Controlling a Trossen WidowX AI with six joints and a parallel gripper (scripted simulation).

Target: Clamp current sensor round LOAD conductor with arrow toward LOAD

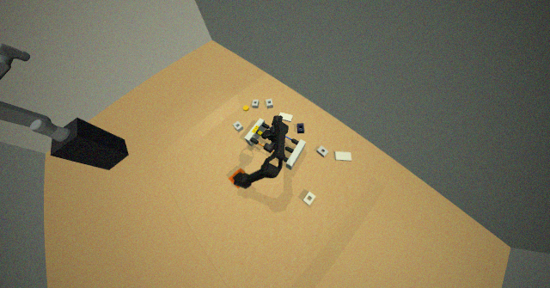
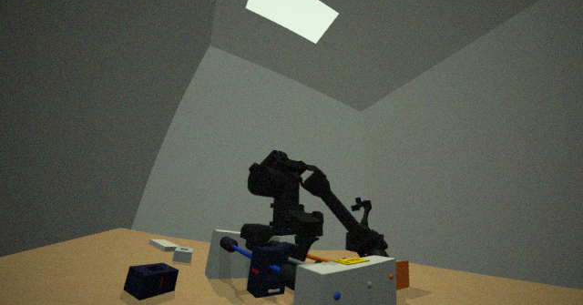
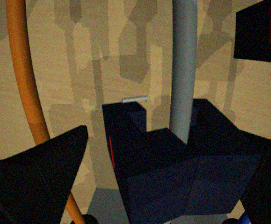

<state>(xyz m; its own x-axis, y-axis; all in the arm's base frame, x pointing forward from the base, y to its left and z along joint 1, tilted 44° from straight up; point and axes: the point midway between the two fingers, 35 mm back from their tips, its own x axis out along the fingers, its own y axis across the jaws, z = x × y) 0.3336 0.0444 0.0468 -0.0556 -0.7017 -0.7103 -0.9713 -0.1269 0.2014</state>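
A dark navy split-core sensor (image 3: 179, 179) (image 2: 268, 269) sits round the grey conductor (image 3: 184, 50), between the orange conductor (image 3: 22, 76) and the blue conductor (image 2: 239, 250). The conductors run between two white end blocks (image 1: 296, 154) (image 2: 346, 282). A yellow marker label (image 2: 351, 260) (image 1: 256, 129) lies on top of one block. My gripper (image 3: 148, 129) (image 1: 275, 132) is open, right above the sensor, with one dark finger on each side of it, the left one clear of it and the right one with no gap showing. I cannot tell whether the sensor's jaws are latched.
A second dark navy block (image 2: 151, 279) (image 1: 301, 127) stands on the table beside the rig. Small white blocks (image 1: 322, 151) (image 1: 308, 198), flat white plates (image 1: 343, 156) and a yellow disc (image 1: 246, 107) lie scattered around. A black box (image 1: 88, 144) stands far left.
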